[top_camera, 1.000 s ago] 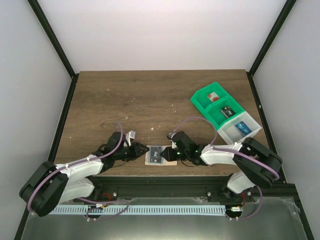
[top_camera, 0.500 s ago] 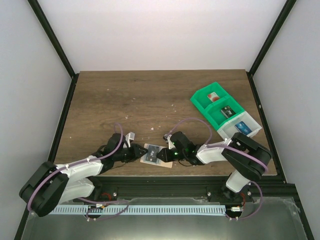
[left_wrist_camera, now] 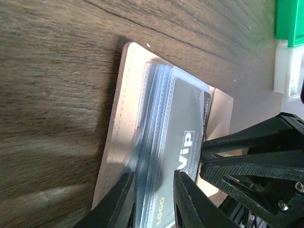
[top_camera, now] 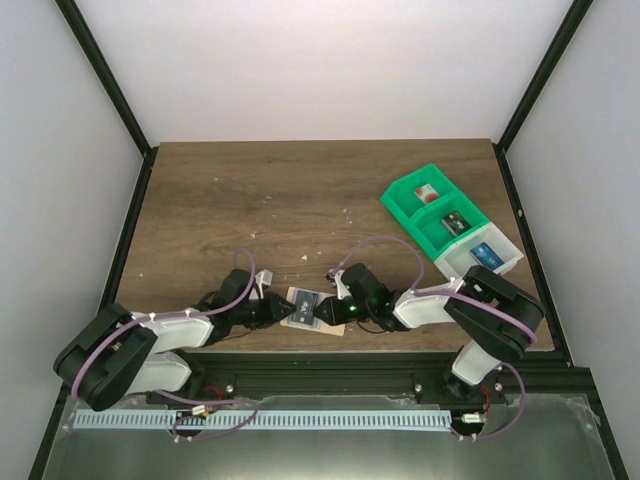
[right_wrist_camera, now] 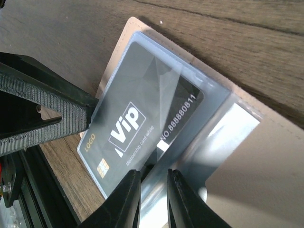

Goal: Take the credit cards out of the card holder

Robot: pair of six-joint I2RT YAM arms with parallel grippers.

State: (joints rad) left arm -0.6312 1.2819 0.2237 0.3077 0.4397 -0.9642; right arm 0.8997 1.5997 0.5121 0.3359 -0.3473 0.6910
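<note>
Both arms lie low along near edge of bench (top_camera: 300,200), elbows out, wrists facing. L pincer (left_wrist_camera: 153,179) nipped near-shut on card holder (left_wrist_camera: 124,118) pockets. R pincer (right_wrist_camera: 153,175) likewise on dark card (right_wrist_camera: 142,104).

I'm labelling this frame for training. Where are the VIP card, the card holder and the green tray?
VIP card (right_wrist_camera: 127,124): right wrist view, on its printed logo.
card holder (left_wrist_camera: 126,118): left wrist view, on its tan outer flap.
green tray (top_camera: 399,201): top view, near its left corner.

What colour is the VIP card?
Dark grey card with white lettering; clearest in right wrist view.
</note>
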